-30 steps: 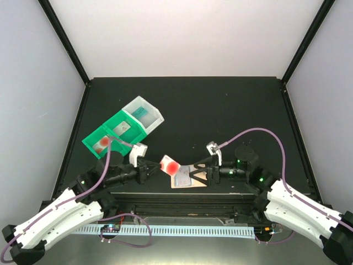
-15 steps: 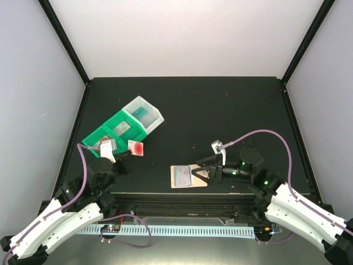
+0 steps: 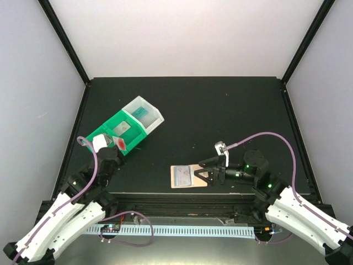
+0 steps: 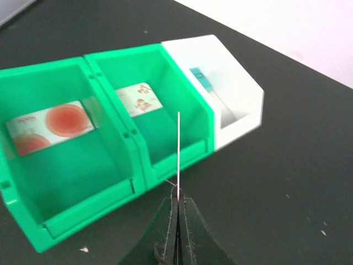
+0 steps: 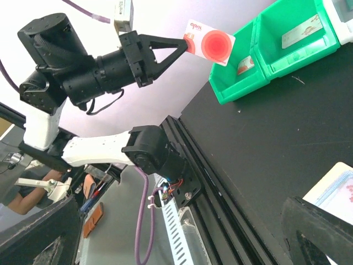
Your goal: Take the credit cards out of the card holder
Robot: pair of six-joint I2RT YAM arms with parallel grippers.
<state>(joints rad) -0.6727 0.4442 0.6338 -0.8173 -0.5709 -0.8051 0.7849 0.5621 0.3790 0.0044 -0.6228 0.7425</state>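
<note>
The card holder [image 3: 185, 176] lies open and flat close to the near edge of the table [image 3: 231, 110], about the middle of it, in the same place as one second ago. The right gripper [image 3: 201, 173] is at its right end with fingers wide apart; whether they touch the holder cannot be told. Compared with before, this arm has hardly moved.

The left gripper [image 4: 177, 194] is pinched tight on the card with the red blotch [image 3: 120, 142]. One second ago this card was just beside the holder. Half a second ago it was on the way to the bins. Now it is above the near rim of the green bin [image 3: 105, 132], toward the left edge. In the left wrist view it is seen edge-on, as a thin line.

The green bin already holds a red-marked card [image 4: 51, 126] and a pale card [image 4: 140, 99]. The white bin [image 3: 146, 112] beside it holds a teal card [image 4: 201, 80].
</note>
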